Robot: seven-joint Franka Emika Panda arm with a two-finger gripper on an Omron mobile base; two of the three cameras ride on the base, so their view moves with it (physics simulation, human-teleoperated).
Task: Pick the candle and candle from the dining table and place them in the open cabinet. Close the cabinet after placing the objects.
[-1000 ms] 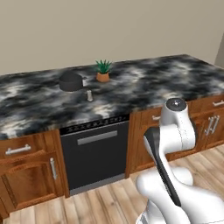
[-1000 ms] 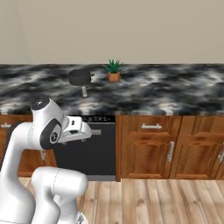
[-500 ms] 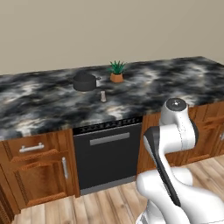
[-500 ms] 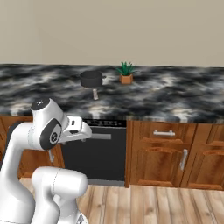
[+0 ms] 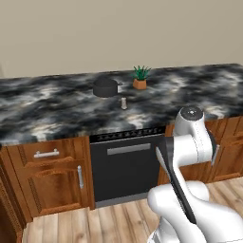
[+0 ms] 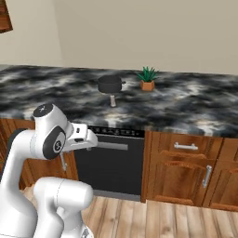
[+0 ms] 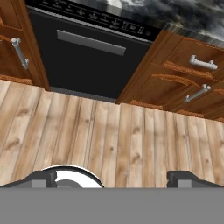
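Note:
Both candles are out of view. My gripper (image 7: 116, 179) is open, its two dark fingertips (image 7: 43, 178) wide apart with nothing between them, and it points down at the wooden floor (image 7: 109, 140). In the right base view the hand (image 6: 85, 138) hangs in front of the dishwasher (image 6: 111, 162). A long black marbled top (image 5: 52, 111) over brown wooden fronts runs across both base views; I cannot tell whether it is the dining table. A reddish-brown wooden corner (image 6: 3, 16) shows high at the left, perhaps the cabinet.
On the marbled top (image 6: 195, 104) stand a black pot (image 5: 105, 87), a small potted plant (image 5: 140, 78) and a little shaker (image 5: 124, 103). Below are the black dishwasher (image 5: 126, 166) and wooden drawers with silver handles (image 7: 203, 63). Bare wooden floor lies in front.
The whole scene has slid to the right in both base views, so the base has turned to the left. The arm keeps its pose and the gripper stays open.

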